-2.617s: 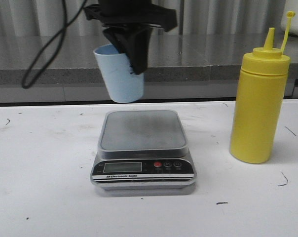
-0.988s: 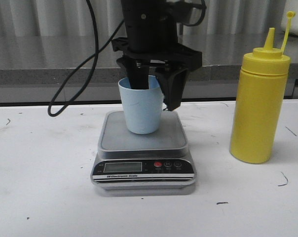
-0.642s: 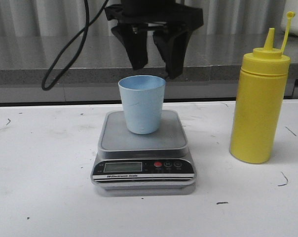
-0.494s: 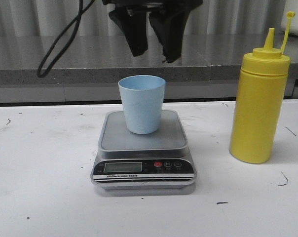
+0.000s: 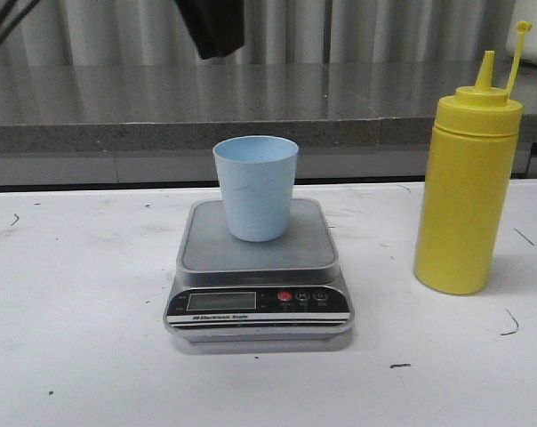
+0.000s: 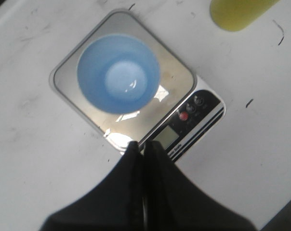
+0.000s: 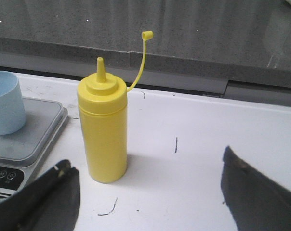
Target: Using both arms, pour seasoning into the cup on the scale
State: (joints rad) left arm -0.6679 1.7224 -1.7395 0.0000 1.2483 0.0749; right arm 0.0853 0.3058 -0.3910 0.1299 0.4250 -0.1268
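The pale blue cup (image 5: 256,187) stands upright and empty on the platform of the silver-grey scale (image 5: 260,256). The yellow seasoning bottle (image 5: 467,196) stands on the table to the right of the scale, nozzle uncapped, its tethered cap hanging up. My left gripper (image 6: 143,147) is high above the scale's front edge, fingers pressed together and empty; only a black part of it (image 5: 211,27) shows at the top of the front view. The cup (image 6: 118,73) lies below it. My right gripper (image 7: 150,192) is wide open, high over the table in front of the bottle (image 7: 103,130).
A grey counter ledge (image 5: 384,116) runs behind the white table (image 5: 82,338). The scale's black front panel (image 5: 258,304) with its display and buttons faces me. The scale's edge (image 7: 34,130) and the cup (image 7: 6,103) show at the side of the right wrist view.
My left gripper set the cup on the scale, let go, rose up and to the left out of most of the front view, and its fingers closed. The bottle has not moved.
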